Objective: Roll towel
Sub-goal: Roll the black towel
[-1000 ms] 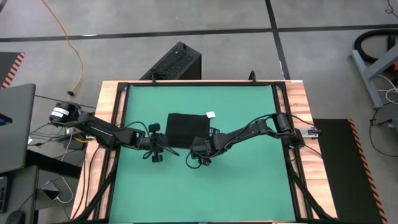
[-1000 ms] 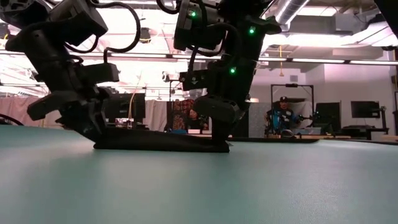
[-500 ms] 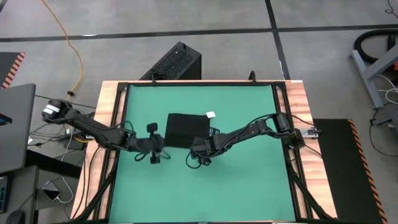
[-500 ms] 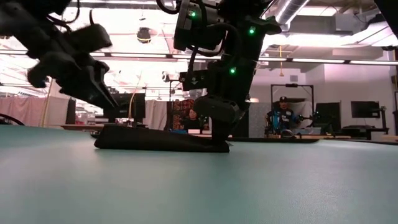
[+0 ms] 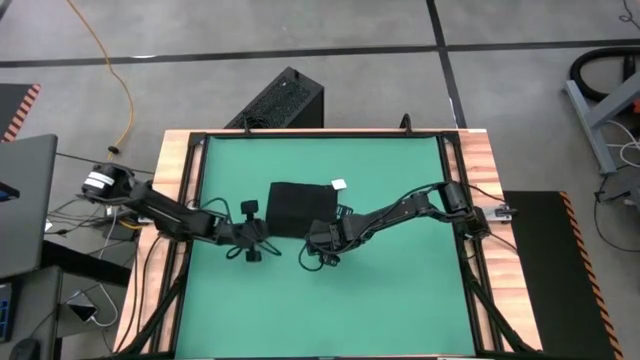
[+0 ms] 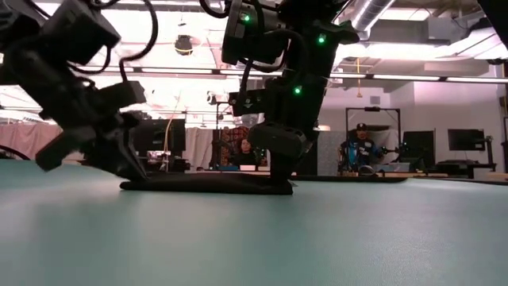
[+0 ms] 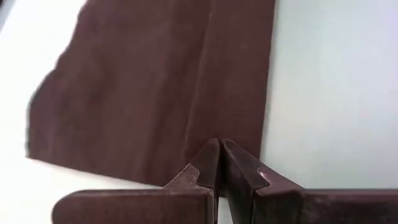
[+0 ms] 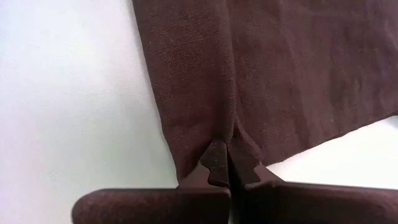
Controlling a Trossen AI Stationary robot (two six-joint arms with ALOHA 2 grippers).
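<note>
Left gripper [image 5: 262, 232] is pinching the towel's [image 5: 301, 207] lower-left edge at frame centre; right gripper [image 5: 316, 233] is clamping its lower-right edge. Green table [image 5: 400, 300] is lying bare around the towel.

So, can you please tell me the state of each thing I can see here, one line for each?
towel: folded flat on the green table, not rolled, white tag at its far right corner.
left gripper: fingers shut, pinching the towel's near left corner.
right gripper: fingers shut, pinching the towel's near right corner.
black ribbed box: on the floor behind the table, untouched.
</note>
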